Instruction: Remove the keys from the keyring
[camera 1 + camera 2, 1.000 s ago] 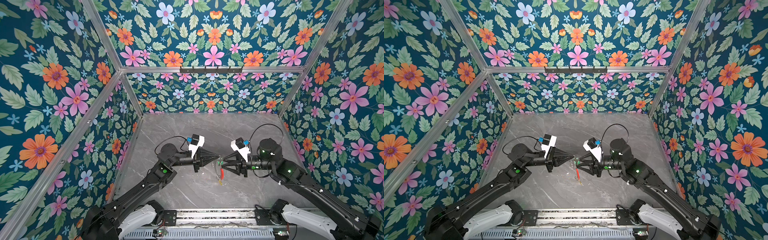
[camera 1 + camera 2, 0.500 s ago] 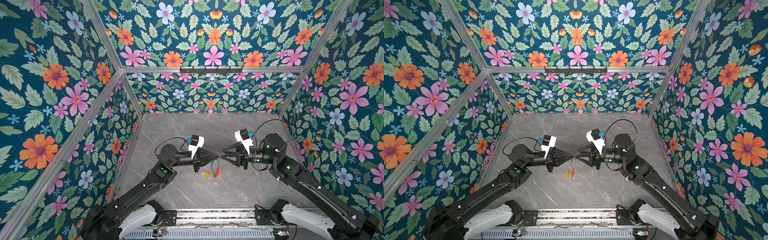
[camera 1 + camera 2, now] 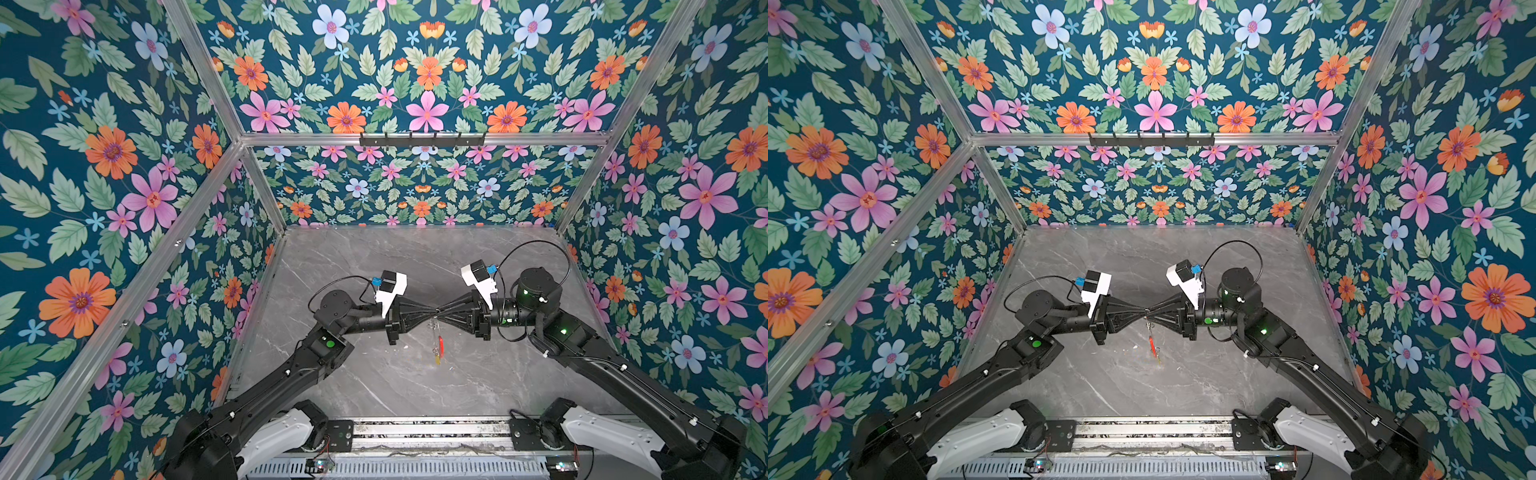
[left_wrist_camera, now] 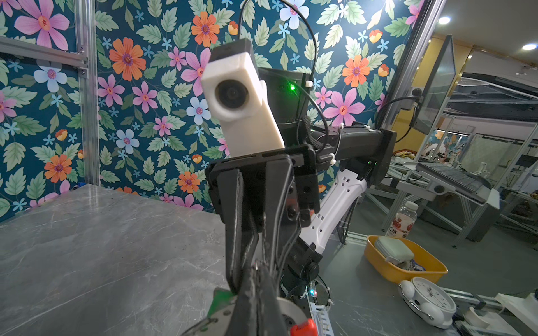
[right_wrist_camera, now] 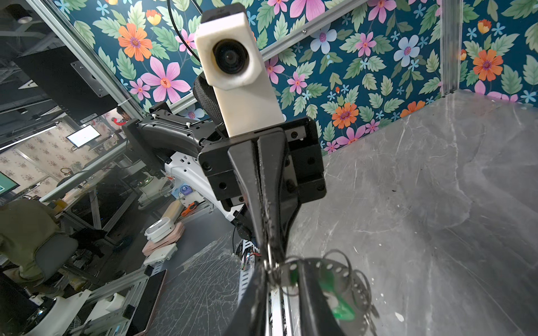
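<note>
The left tool (image 3: 430, 312) is clamped on the keyring (image 3: 439, 343), which hangs above the surface's (image 3: 374, 257) middle. The right tool (image 3: 442, 310) meets it tip to tip, jaws narrowed, grip unclear.

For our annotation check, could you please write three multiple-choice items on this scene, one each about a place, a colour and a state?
1. Where is the keyring?
A) flat on the table
B) on the wall hooks
C) hanging where the left tool meets the right tool
2. What colour is its sleeve?
A) red
B) blue
C) white
3. How is the left tool?
A) wide open
B) shut
C) out of view
1 C: it dangles under the meeting tips in both top views.
2 A: a red arc shows on the loop.
3 B: the right wrist view shows its fingers pressed together.
</note>
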`<state>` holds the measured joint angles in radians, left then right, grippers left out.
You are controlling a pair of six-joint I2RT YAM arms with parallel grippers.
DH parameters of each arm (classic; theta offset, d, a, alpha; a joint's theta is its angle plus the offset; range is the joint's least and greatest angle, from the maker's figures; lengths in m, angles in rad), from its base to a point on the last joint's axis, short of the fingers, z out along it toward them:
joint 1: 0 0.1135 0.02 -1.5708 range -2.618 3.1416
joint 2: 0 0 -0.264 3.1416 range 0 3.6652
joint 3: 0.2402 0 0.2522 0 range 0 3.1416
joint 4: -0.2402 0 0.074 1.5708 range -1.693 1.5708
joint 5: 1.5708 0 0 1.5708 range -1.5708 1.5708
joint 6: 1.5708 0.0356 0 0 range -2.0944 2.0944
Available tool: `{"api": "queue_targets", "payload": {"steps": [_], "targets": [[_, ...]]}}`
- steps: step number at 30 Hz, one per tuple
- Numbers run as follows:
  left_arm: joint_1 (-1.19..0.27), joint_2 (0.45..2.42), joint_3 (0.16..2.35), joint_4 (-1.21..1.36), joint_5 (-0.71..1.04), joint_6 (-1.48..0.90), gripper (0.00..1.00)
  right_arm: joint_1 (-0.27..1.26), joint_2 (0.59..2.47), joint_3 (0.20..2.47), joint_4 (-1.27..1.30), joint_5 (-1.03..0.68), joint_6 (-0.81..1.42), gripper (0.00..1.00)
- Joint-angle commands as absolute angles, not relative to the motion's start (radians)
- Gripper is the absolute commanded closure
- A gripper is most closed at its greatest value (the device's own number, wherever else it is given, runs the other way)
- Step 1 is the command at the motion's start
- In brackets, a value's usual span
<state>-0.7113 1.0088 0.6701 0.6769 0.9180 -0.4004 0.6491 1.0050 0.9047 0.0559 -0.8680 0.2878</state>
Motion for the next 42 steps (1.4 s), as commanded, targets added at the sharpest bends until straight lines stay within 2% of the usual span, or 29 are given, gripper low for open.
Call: {"api": "queue_targets", "payload": {"steps": [1,8,11,17,21,26,34,42], "targets": [[-0.712,1.008,0.67,0.724,0.919,-0.401,1.0,0.652,1.004,0.905,0.1,-0.878,0.299,0.85],[-0.712,1.015,0.674,0.727,0.922,-0.409,1.0,0.652,1.0,0.914,0.068,-0.867,0.287,1.0],[-0.71,1.015,0.676,0.722,0.92,-0.416,1.0,0.652,0.996,0.929,0.024,-0.853,0.274,1.0],[-0.709,1.005,0.703,0.633,0.905,-0.416,0.7,0.652,1.0,0.996,-0.176,-0.774,0.214,1.0],[-0.703,1.009,0.761,0.489,0.917,-0.386,0.64,0.674,1.009,1.059,-0.356,-0.687,0.135,1.0],[-0.699,1.063,0.884,0.222,0.965,-0.3,0.63,0.693,1.037,1.126,-0.5,-0.64,0.07,1.0],[-0.699,1.135,1.051,-0.13,1.036,-0.135,0.69,0.71,1.07,1.19,-0.602,-0.607,0.025,1.0],[-0.703,1.187,1.1,-0.23,1.067,-0.08,0.68,0.723,1.1,1.225,-0.637,-0.578,0.014,1.0]]}}
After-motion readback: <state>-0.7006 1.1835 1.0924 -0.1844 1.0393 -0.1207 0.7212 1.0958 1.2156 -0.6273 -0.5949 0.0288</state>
